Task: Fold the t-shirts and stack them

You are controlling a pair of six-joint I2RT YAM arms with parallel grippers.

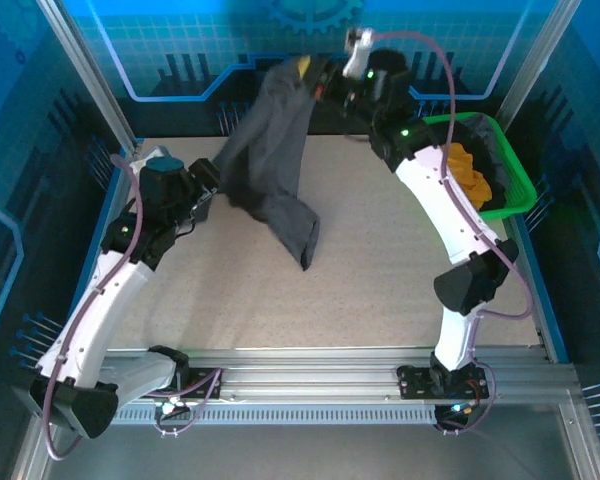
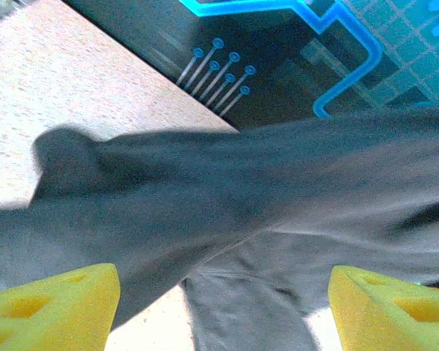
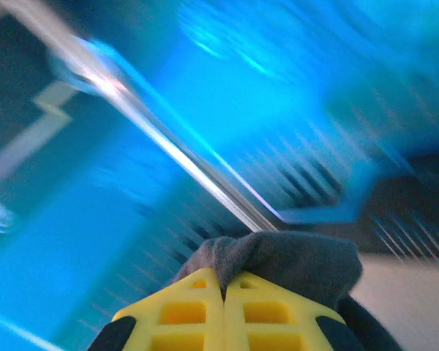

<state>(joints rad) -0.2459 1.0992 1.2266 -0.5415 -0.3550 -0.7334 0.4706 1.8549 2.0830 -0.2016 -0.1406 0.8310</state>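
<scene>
Top external, one charcoal t-shirt [image 1: 275, 150], one orange t-shirt [image 1: 470, 170], one basket [image 1: 510, 210]

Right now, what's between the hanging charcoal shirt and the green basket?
In the top view, the right arm crosses that stretch, its pincer gripping the shirt; the basket sits beyond.

**Student:** What sort of place does the figure show?

**Instructor:** A robotics laboratory, specifically an enclosed test cell.

**Student:** Which features identify it?

**Instructor:** A white left arm [image 1: 100, 290] and right arm [image 1: 442, 205] are bolted to a slotted aluminium rail [image 1: 330, 385] at the near edge of a speckled table [image 1: 380, 300]. Aluminium posts [image 1: 85, 75] frame the cell. Blue printed panels [image 1: 170, 45], patterned with circuit traces and a gear motif [image 1: 315, 10], wall it in. Purple cables [image 1: 46, 420] run exposed along the arms.
</scene>
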